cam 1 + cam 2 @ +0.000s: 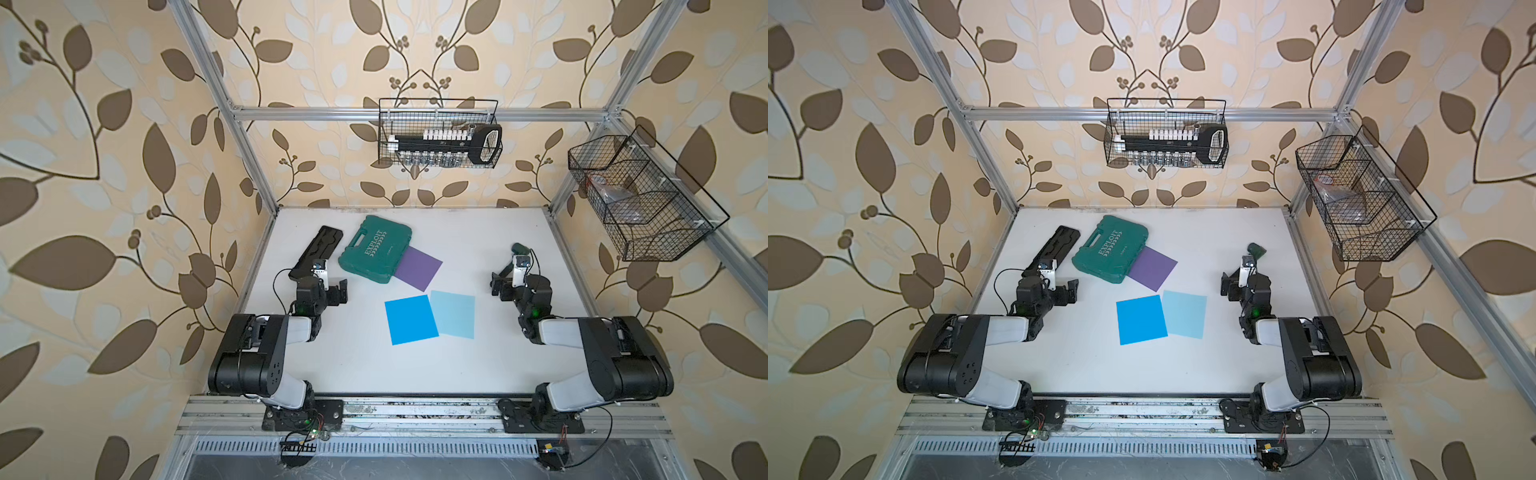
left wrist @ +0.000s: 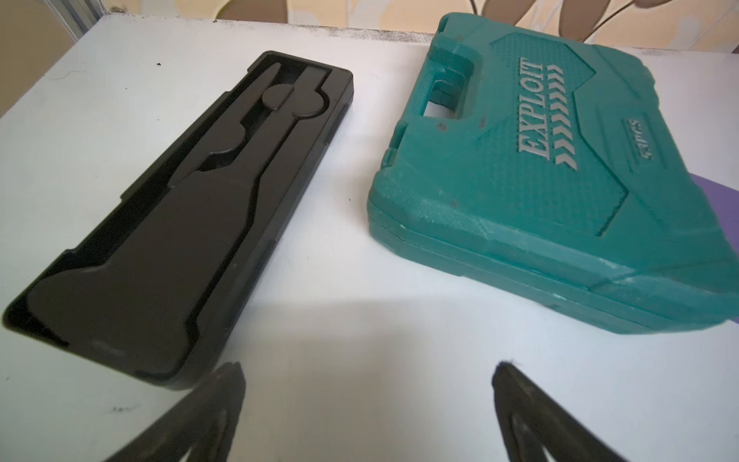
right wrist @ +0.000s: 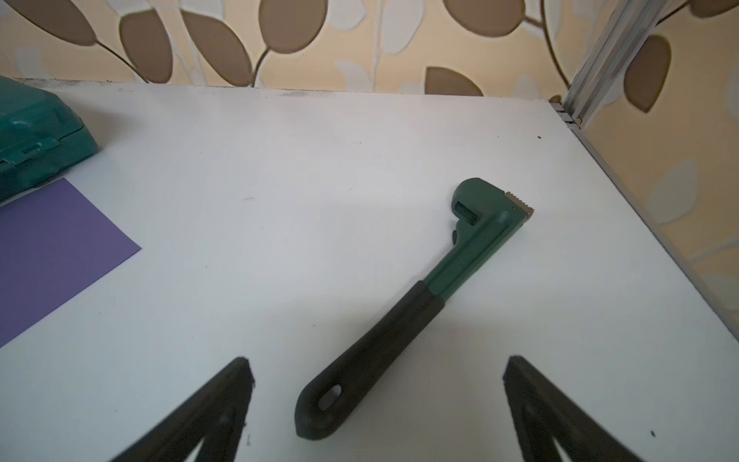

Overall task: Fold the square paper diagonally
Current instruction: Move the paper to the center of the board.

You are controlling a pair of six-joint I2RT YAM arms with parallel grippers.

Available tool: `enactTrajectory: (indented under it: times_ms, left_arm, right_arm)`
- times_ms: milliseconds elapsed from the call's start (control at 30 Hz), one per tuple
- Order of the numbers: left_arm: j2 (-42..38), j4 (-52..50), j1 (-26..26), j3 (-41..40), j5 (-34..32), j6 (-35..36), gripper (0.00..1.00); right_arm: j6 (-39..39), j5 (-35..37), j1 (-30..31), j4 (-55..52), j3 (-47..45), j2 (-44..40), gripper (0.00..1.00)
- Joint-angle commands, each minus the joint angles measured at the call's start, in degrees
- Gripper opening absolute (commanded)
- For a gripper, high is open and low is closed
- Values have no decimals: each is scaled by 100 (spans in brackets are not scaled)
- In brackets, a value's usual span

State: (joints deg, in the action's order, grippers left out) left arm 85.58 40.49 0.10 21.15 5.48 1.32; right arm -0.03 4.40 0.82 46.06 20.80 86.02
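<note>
The white tabletop (image 1: 357,357) was smooth, so a thin sheet could have skated away under a fingertip instead of lifting. The green EXPLOIT tool case (image 1: 375,248) sat on a corner of the purple sheet (image 1: 420,269); pulling that one would likely have torn it or dragged the case. The black moulded tray (image 2: 168,224) lay just beside the left arm, where a wide swing might have clipped it.

The bright blue sheet (image 1: 410,319) and light blue sheet (image 1: 454,313) lay flat mid-table, between the arms, meeting along one edge and apparently overlapping slightly. Pinching there risked lifting both, or shifting the neighbour and skewing the diagonal.

The pipe wrench (image 3: 404,320) lay right under the right gripper (image 1: 500,284), which could have snagged its handle on descent. That gripper and the left gripper (image 2: 368,370) both had their jaws spread wide, holding nothing, well apart from the blue sheets.
</note>
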Motion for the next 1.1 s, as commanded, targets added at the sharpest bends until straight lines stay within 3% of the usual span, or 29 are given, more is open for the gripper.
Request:
enactTrajectory:
  times_ms: [0,500,567,600,733,833,900,967,1067]
  left_arm:
    - [3,38,49,162,-65,-21,99]
    - [11,-15,65,197,-107,-56,99]
    - [-112,-205,60,274,-251,-79,99]
    - [-334,-843,50,558,-242,-86,96]
    - [-973,-2975,-321,1633,-1187,-689,85]
    - [-1193,-3833,-934,2091,-1538,-1037,81]
    - [-1316,-4269,-1236,2279,-1403,-1392,79]
    - [-1417,-4462,-1349,2314,-813,-1682,73]
    - [-1535,-4695,-1528,2276,-270,-2185,74]
  right_arm:
    - [42,-80,-12,14,90,29,99]
    - [44,-102,-20,-7,102,27,99]
    - [161,370,9,43,65,-76,95]
    - [253,665,10,-85,86,-237,93]
    - [1007,1041,54,-2883,924,-1738,79]
    - [1699,446,117,-4056,1426,-2363,77]
    - [1931,-110,199,-4810,1796,-2540,75]
    - [1978,-626,338,-5389,2106,-2538,72]
    - [1933,-1657,565,-6125,2477,-2355,70]
